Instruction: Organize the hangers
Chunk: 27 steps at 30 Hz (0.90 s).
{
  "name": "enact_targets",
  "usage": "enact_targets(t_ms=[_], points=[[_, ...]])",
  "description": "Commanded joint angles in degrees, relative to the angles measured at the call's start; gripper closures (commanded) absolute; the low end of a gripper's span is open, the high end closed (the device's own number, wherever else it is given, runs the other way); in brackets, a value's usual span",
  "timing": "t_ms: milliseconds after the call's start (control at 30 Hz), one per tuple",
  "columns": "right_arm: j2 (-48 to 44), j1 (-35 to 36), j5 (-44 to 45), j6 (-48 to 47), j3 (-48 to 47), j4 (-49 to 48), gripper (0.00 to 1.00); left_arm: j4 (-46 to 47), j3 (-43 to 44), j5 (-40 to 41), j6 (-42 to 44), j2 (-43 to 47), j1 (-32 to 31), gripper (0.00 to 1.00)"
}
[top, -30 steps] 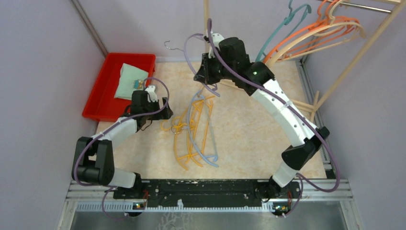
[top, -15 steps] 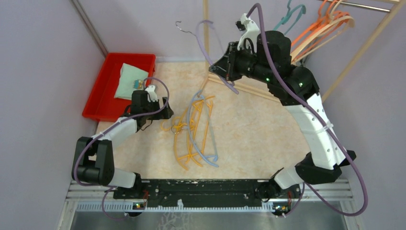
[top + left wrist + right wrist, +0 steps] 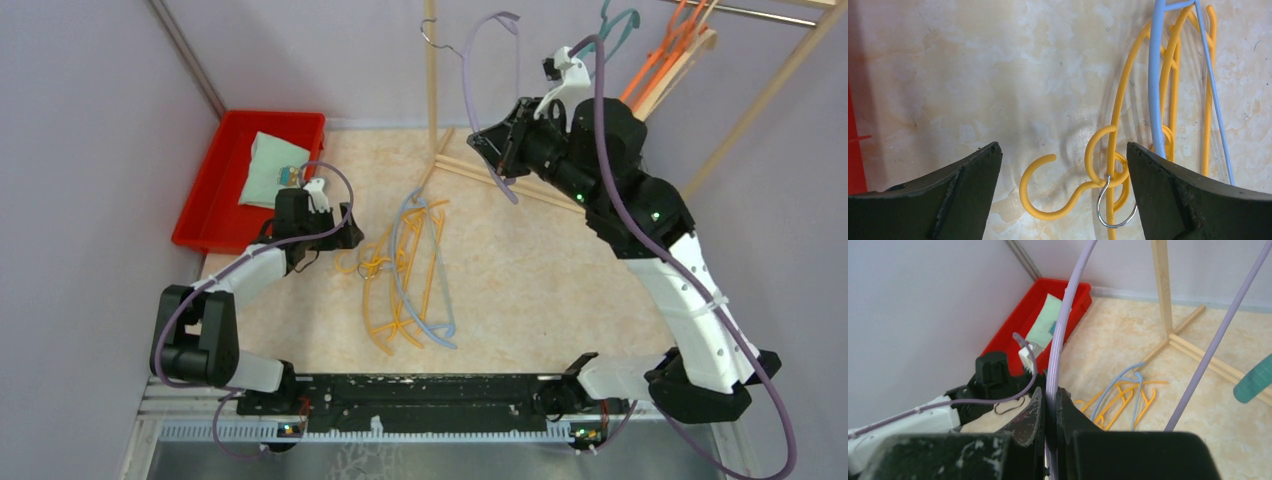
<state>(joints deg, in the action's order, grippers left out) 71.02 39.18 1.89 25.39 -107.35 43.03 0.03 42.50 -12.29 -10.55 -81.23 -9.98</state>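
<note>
Left pincer released, hovering over yellow hangers piled on the desk. Right pincer clenched on lavender hanger, upper centre. Risk: its wire hook snags the upright pole; thin grip may pivot. Versus earlier: hanger carried rightward, toward the rail; left arm unchanged.

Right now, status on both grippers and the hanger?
Right gripper shut on lavender hanger, held up off the table. Left gripper open, over yellow hangers. Rack upright close beside its hook.
</note>
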Motion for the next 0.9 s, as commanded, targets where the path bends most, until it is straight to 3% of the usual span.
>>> enact_targets(t_ms=[0, 100, 233, 433, 867], points=[[-1.3, -0.6, 6.5, -0.8, 9.7, -23.4, 1.00, 1.5, 1.1, -1.5, -0.3, 0.2, 0.2, 0.01], [-1.3, -1.8, 9.0, -1.9, 15.3, -37.6, 1.00, 0.6, 0.9, -1.0, 0.4, 0.7, 0.2, 0.01], [1.3, -2.8, 10.1, -5.0, 15.7, -47.2, 1.00, -0.7, 0.1, -0.1, 1.5, 2.1, 0.2, 0.01], [5.3, -5.1, 7.3, -4.4, 13.0, -52.2, 1.00, -1.7, -1.5, 2.0, 2.7, 4.3, 0.3, 0.01], [8.7, -7.4, 10.4, -3.4, 14.5, -55.3, 1.00, -1.9, -1.5, 2.0, 3.1, 4.6, 0.3, 0.01]])
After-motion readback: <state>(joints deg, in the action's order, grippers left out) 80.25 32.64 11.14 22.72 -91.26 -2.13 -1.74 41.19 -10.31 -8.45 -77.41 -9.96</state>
